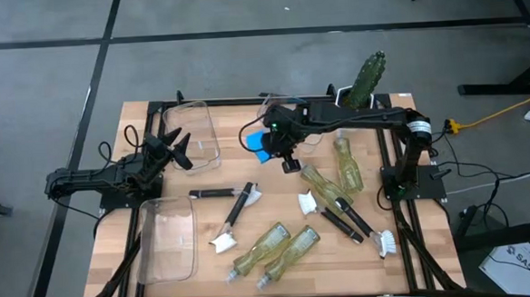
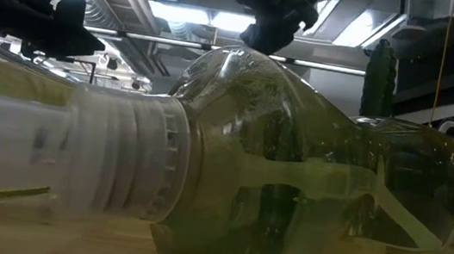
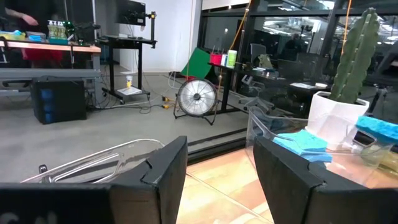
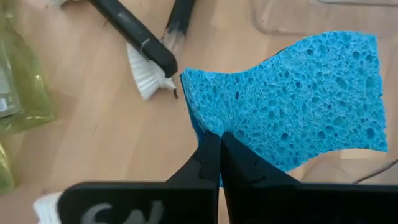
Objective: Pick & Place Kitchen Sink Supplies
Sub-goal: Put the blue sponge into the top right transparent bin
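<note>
- The right gripper (image 4: 219, 140) is pinched fully together on one edge of a bright blue sponge (image 4: 292, 99), which hangs above the table; in the high view this gripper (image 1: 283, 152) hovers near the middle of the back half, with the sponge (image 1: 261, 144) showing beside it.
- The left gripper (image 3: 214, 171) waits over the left side with its jaws partly apart and nothing between them; it sits just beside a clear bin (image 1: 196, 134).
- Risk: the hold is only a thin nip at the sponge's edge; the soft foam could tear free or slip out if the arm swings fast; it may also flop and catch a bin wall on release.
- Risk: soap bottles (image 1: 275, 248) and dish brushes (image 1: 241, 204) lie scattered close below; a low sweep could knock them or roll a bottle off the edge.
- More blue sponges (image 3: 301, 143) already lie in a clear bin at the back middle, left of the cactus; a drop there could land on the pot instead.
- The surface is a pale wooden table (image 1: 137, 128) in a black frame; another clear bin (image 1: 165, 240) lies at front left.
- Beyond it is a grey concrete floor; a round fan (image 3: 196, 98), desks and glass partitions stand behind.
</note>
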